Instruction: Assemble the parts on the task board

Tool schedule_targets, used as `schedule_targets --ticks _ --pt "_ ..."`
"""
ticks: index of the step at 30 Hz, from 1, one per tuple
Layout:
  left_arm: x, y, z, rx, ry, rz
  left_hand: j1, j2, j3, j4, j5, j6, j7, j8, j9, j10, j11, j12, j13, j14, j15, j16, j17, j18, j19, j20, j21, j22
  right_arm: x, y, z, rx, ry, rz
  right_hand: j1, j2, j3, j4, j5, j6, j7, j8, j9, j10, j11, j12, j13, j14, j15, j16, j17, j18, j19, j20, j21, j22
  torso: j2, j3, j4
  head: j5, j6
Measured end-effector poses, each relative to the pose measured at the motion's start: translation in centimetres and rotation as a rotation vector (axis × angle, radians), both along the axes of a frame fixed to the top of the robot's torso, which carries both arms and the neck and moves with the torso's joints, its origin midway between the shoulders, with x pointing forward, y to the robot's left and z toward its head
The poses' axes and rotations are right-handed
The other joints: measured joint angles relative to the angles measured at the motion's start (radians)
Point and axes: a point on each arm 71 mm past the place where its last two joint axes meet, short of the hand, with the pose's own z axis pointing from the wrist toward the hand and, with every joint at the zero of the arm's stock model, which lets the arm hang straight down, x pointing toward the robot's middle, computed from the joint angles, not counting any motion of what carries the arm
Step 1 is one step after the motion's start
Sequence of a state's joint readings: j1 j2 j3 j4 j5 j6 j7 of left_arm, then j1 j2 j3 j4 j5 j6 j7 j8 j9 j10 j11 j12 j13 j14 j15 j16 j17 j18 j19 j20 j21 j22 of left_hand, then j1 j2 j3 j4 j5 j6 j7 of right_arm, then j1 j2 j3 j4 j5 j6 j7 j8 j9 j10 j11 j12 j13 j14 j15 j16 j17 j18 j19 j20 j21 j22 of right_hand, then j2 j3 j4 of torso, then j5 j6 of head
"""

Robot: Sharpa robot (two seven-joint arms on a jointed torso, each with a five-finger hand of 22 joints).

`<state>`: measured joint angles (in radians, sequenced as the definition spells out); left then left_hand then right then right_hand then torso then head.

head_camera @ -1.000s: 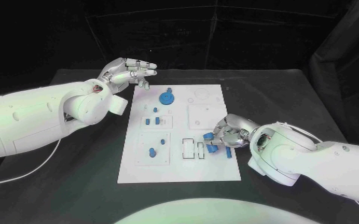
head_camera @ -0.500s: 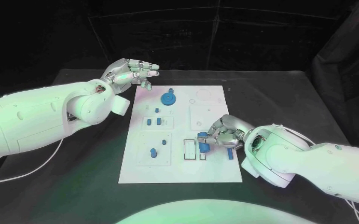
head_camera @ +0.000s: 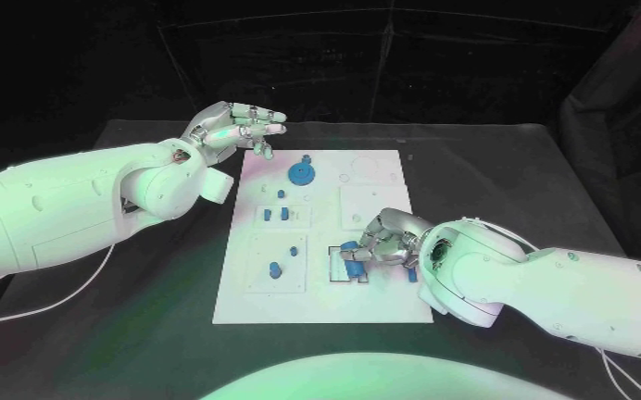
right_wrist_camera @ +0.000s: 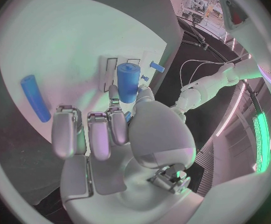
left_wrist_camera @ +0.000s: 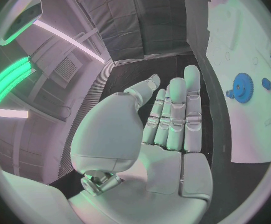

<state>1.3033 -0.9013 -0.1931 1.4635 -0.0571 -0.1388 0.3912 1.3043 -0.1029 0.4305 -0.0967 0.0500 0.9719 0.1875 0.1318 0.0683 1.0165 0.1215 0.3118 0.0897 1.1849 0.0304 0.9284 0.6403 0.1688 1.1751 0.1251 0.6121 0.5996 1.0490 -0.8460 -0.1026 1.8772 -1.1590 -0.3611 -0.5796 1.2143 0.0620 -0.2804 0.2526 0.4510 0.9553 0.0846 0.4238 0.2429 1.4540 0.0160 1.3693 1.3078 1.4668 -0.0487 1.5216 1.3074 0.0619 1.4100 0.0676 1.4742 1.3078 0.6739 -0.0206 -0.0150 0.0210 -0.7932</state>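
Black table [head_camera: 147, 344] carried the white task board [head_camera: 381, 303] at its centre. At ten o'clock from the board the left hand [head_camera: 238, 130] hung above the table, released and grasping nothing, much as a second before. At three to four o'clock the right hand [head_camera: 384, 241] had travelled leftward across the board, its fingers pinching a blue cylinder [right_wrist_camera: 128, 81] now just over the rectangular slots [head_camera: 347, 266]. A blue rod [right_wrist_camera: 35, 97] lay loose beside it. Seating the cylinder looked imminent.
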Motion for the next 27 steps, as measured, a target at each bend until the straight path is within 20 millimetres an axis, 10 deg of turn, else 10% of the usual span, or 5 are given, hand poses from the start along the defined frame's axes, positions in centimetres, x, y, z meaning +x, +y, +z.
schedule_targets --ticks 27 --pt "-0.1 0.0 0.0 0.0 0.003 -0.003 0.0 0.0 0.0 0.0 0.0 0.0 0.0 0.0 0.0 0.0 0.0 0.0 0.0 0.0 0.0 0.0 0.0 0.0 0.0 0.0 0.0 0.0 0.1 1.6 0.1 -0.034 -0.034 0.052 -0.002 0.016 -0.002 0.002 -0.023 0.044 -0.017 0.01 0.018 0.006 -0.013 -0.011 0.0 0.002 -0.009 -0.004 0.0 0.0 0.0 -0.007 0.0 0.0 -0.001 0.0002 -0.0004 0.014 -0.01"
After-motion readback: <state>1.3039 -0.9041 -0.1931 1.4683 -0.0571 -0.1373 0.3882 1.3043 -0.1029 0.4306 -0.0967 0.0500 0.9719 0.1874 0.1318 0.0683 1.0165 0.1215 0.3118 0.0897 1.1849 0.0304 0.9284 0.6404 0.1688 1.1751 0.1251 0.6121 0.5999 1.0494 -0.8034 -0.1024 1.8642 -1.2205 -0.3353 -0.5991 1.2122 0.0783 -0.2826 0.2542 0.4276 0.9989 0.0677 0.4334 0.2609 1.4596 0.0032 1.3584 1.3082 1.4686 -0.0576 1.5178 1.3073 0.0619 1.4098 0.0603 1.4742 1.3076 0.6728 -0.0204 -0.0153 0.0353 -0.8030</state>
